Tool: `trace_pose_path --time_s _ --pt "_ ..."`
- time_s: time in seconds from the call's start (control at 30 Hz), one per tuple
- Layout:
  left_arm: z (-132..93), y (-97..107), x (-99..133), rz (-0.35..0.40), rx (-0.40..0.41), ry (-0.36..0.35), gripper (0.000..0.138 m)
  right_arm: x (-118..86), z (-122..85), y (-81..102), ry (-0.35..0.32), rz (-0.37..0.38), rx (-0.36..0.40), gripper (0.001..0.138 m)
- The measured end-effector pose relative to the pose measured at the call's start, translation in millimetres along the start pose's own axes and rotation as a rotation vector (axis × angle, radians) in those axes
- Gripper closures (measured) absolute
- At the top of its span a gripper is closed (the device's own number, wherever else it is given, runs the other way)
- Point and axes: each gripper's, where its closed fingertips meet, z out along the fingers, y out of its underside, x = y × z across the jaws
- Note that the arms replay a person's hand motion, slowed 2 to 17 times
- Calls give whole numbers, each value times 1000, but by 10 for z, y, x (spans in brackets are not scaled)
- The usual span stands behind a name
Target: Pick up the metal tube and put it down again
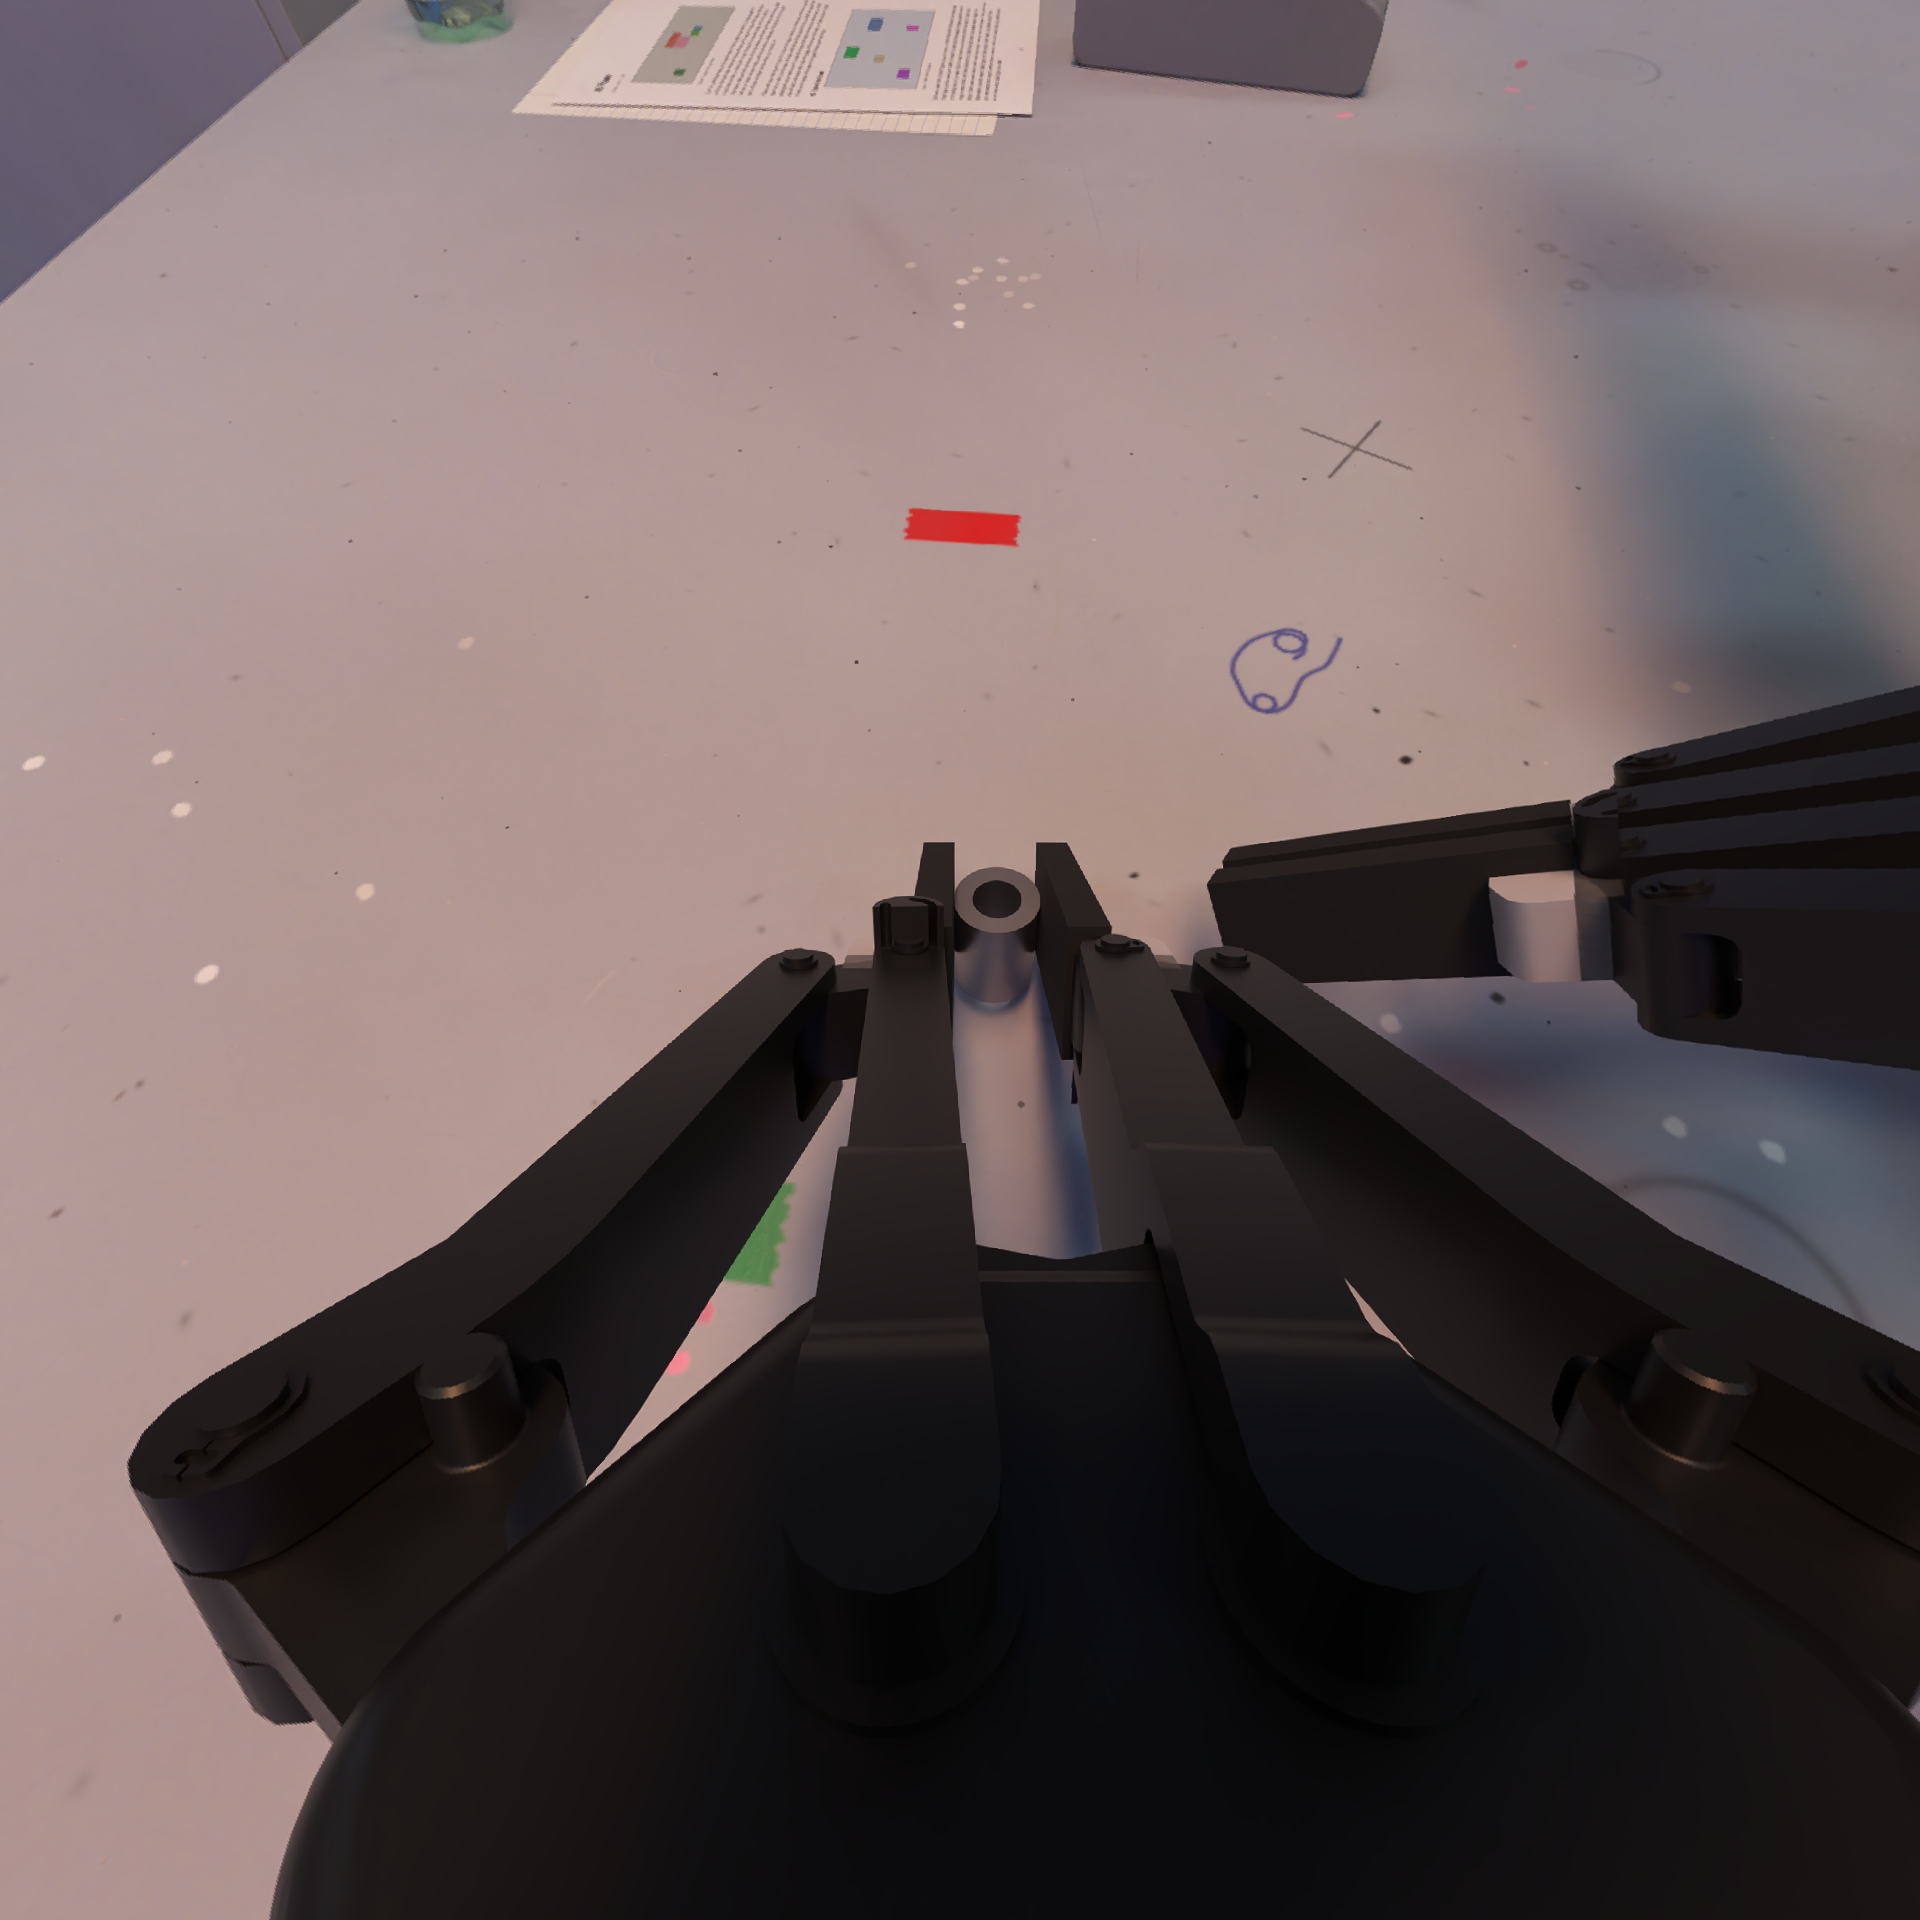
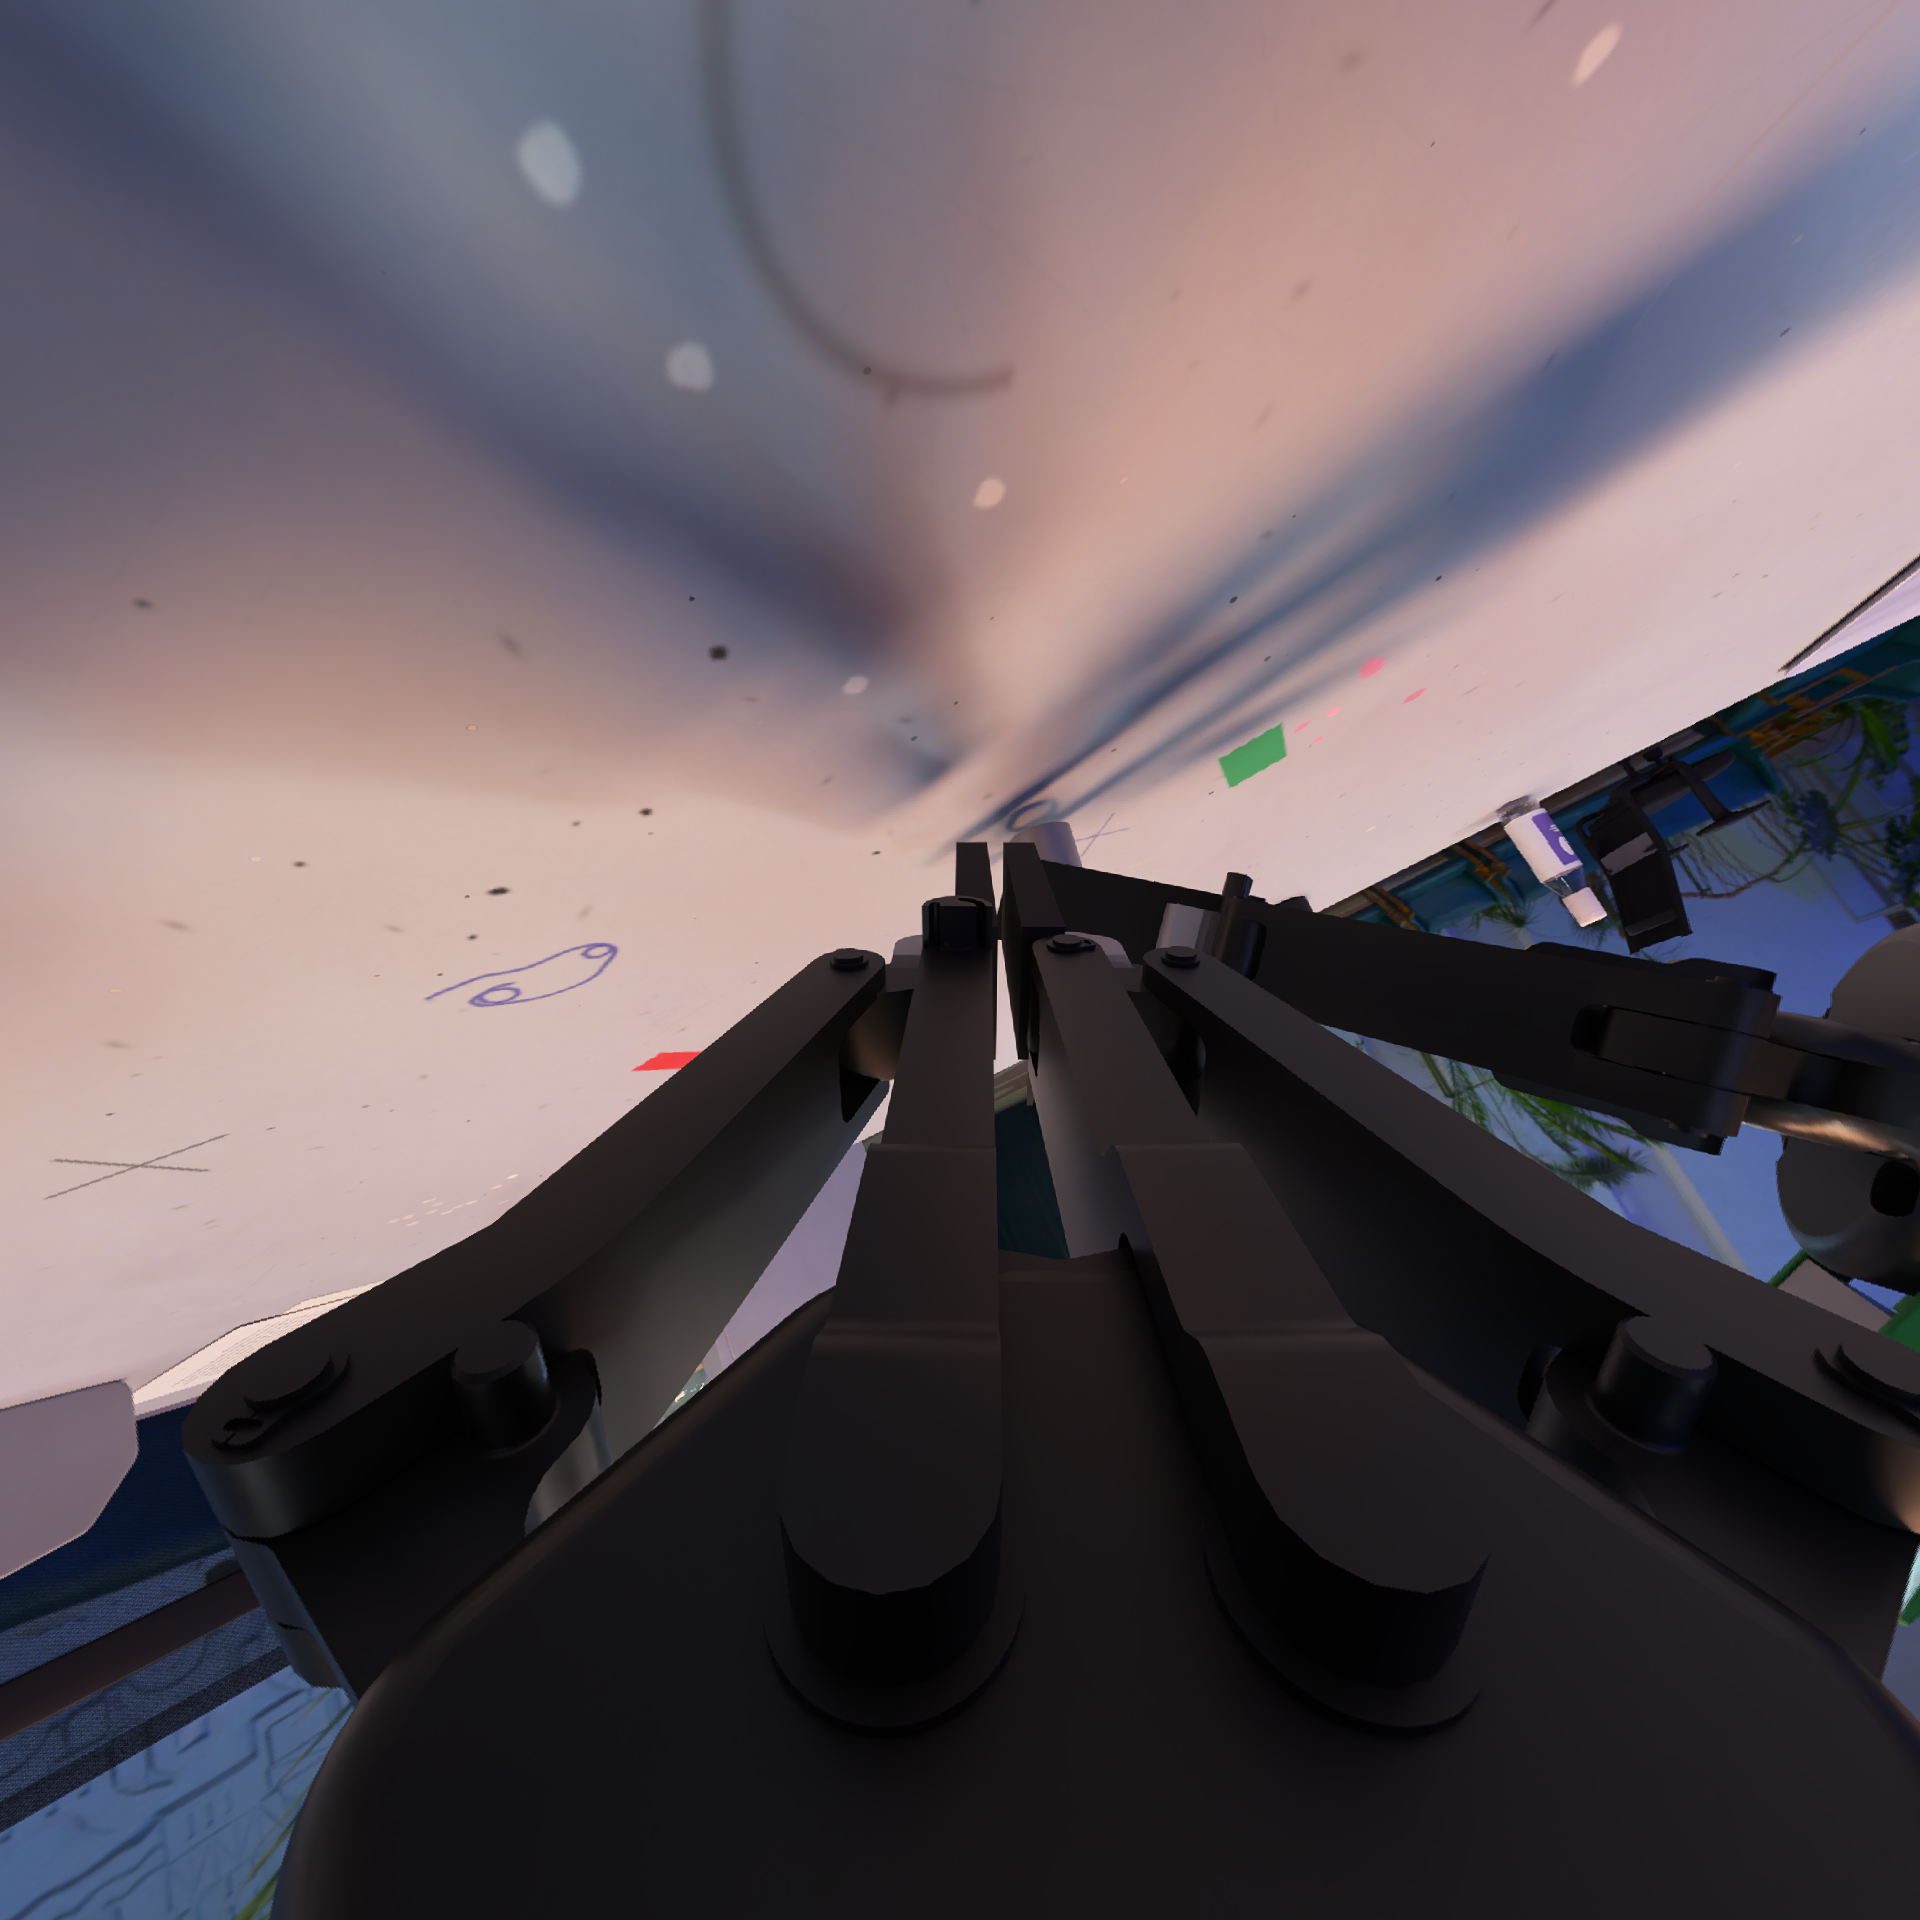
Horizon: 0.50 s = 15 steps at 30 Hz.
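Observation:
The metal tube (image 1: 995,940) is a short grey cylinder that stands upright with its open end up. My left gripper (image 1: 995,868) is shut on it, one pad on each side. I cannot tell whether its base touches the table (image 1: 520,520). My right gripper (image 1: 1231,899) reaches in from the right, shut and empty, its tips close to the left gripper's right finger. In the right wrist view the right gripper (image 2: 995,868) is shut. The tube's top (image 2: 1051,834) shows just behind its tips, and the left gripper's fingers (image 2: 1403,977) come in from the right.
A strip of red tape (image 1: 962,527) lies ahead, and green tape (image 1: 764,1242) lies under my left gripper. Printed sheets (image 1: 790,62), a grey box (image 1: 1226,42) and a jar (image 1: 457,16) sit at the far end. The table's left edge runs along the upper left.

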Motion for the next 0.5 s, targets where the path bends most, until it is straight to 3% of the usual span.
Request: trace_pose_path --time_s 0.5 --pt "4 -3 -3 0 2 1 118 13 -21 28 -16 22 12 135"
